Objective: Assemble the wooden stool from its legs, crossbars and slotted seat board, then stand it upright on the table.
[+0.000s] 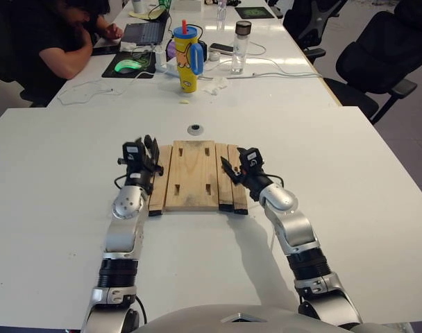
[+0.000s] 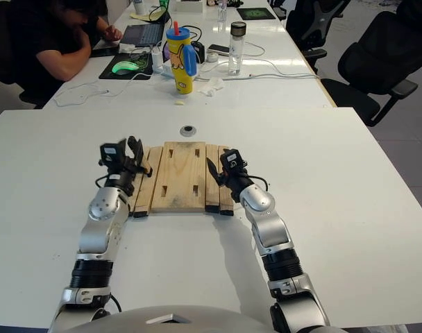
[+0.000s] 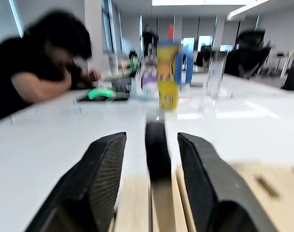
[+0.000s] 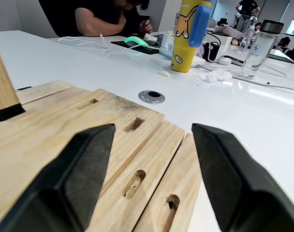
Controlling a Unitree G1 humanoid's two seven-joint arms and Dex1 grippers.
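Left gripper (image 1: 148, 149) and right gripper (image 1: 230, 172) hover partly open, one over the leg (image 1: 159, 184) left of the flat-lying seat board (image 1: 191, 173), the other over the two legs (image 1: 239, 198) on its right, so each had best close squarely across one leg alone.

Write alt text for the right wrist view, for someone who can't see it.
The right hand, open, hovers low over a slotted seat board and two slotted planks lying flat on a white table. A yellow tumbler stands beyond.
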